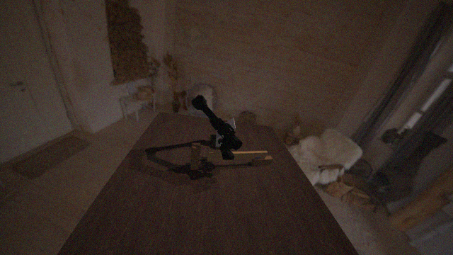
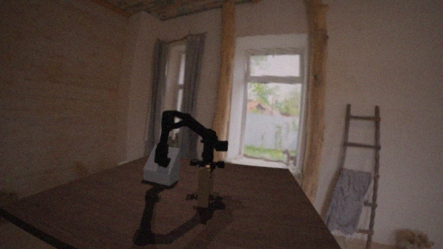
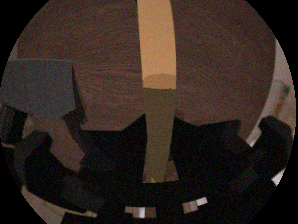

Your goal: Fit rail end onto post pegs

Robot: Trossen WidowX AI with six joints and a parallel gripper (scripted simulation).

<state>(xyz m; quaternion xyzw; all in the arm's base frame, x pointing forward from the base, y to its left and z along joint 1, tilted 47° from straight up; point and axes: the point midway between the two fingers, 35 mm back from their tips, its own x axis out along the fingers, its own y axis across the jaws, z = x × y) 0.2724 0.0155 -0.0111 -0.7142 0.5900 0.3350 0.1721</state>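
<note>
End effector: the end effector is closed on the rail, with the rail running between its fingers.
Rail: the long wooden rail is held up off the surface, looking close to level in the top view.
Far end: it reaches toward the low footboard block; whether it sits fully in the bracket cannot be told.
Near end: it points at the wooden post, close to it; any remaining gap is too dim to judge.
Pegs and holes: too small and dark to make out, so how far they are engaged is unknown.
Step in hand: probably lining up the near end and sliding it onto the pegs.
Push: best made slowly and straight along the rail's length, height and heading kept steady, until the end face meets the post.
Risk: a slight tilt or twist could jam the pegs at the hole mouths; too much lift or travel might unseat the far end.
Release: only once the rail is flush and level, fingers opening evenly so they do not drag it sideways.
</note>
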